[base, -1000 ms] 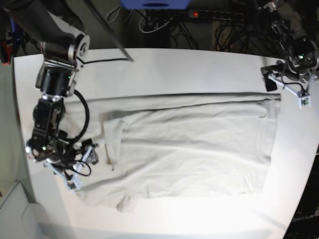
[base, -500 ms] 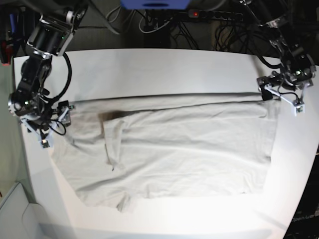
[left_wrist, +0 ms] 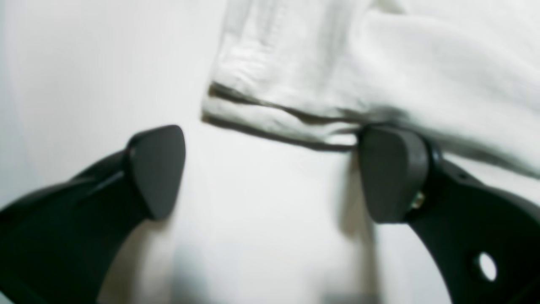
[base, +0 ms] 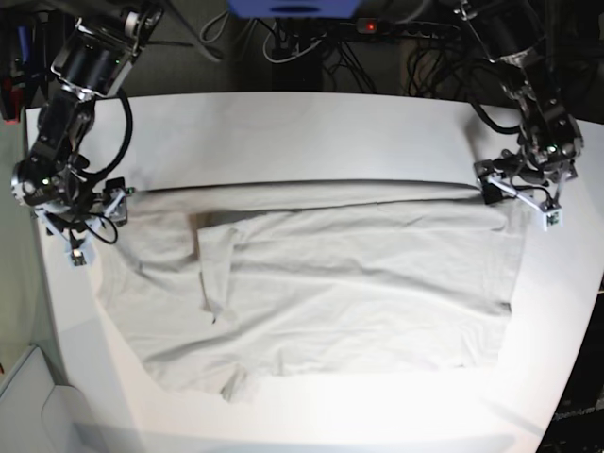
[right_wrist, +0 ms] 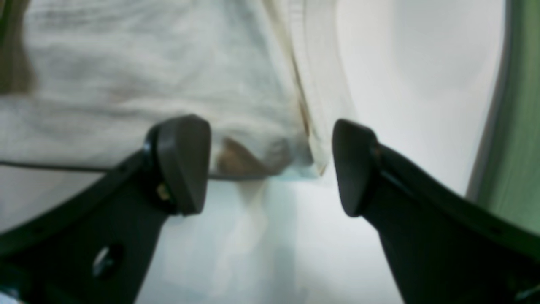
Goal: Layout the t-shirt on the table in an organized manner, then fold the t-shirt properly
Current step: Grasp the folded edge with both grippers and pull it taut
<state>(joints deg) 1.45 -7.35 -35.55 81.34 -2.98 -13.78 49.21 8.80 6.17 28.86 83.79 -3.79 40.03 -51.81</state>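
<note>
With both grippers, left (left_wrist: 270, 169) and right (right_wrist: 270, 164), released at the t-shirt's (base: 321, 283) far corners, we should pinch each hem squarely, low against the table (base: 302, 132).

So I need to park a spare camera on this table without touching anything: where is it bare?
The table is bare in a wide band behind the t-shirt's far edge, and in a narrower strip along the near edge. The far corners of the shirt are crowded: the left gripper and right gripper sit there, both open.
</note>
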